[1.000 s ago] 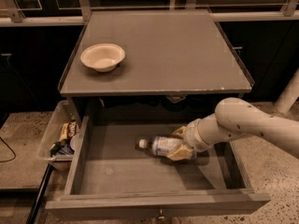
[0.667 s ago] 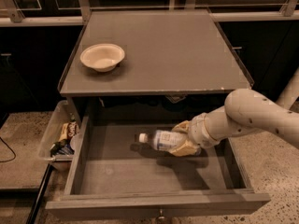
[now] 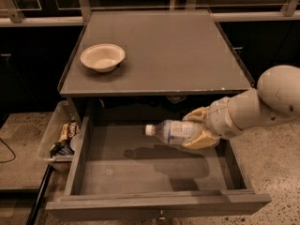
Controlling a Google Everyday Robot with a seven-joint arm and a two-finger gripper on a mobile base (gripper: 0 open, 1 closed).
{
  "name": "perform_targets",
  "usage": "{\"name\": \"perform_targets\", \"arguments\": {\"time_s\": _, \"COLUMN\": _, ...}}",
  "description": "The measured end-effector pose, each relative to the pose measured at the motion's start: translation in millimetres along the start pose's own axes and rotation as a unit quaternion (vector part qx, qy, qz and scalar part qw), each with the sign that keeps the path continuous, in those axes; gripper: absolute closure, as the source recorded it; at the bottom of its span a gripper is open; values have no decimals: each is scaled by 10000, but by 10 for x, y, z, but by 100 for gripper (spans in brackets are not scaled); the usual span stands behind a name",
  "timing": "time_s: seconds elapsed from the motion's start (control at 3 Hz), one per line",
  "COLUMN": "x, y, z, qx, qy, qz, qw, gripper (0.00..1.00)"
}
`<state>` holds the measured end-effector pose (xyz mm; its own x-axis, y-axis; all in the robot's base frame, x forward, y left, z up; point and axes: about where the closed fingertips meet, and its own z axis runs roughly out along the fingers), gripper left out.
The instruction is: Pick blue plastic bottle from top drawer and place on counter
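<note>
A: Gripper (image 3: pixel 194 127) clamped on blue plastic bottle (image 3: pixel 168 131), held level over the open top drawer (image 3: pixel 159 205), cap pointing left.
B: Surroundings?
A: Grey counter (image 3: pixel 164 50) carries white bowl (image 3: pixel 102 56); speckled floor (image 3: pixel 276 172). Bottle sits higher than 0.7 s ago.

The big white arm (image 3: pixel 262 104) reaches in from the right, with a round joint at the far right. Its wrist points left. The gripper (image 3: pixel 194 129) hangs in the air, low and a bit right of the middle. Its two tan fingers (image 3: pixel 198 114) squeeze a bottle (image 3: pixel 168 131), one above and one below.
</note>
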<state>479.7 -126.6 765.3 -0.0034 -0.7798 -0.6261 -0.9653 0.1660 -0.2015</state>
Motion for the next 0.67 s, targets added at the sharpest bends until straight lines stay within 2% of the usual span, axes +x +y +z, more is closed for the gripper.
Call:
{"name": "perform_targets", "arguments": {"time_s": 0.33, "x": -96, "y": -287, "z": -523, "qx": 523, "qy": -123, "qz": 85, "qw": 9985, "gripper": 100}}
{"name": "perform_targets", "arguments": {"time_s": 0.67, "x": -97, "y": -288, "z": -524, "qx": 526, "qy": -121, "qz": 85, "qw": 9985, "gripper": 100}}
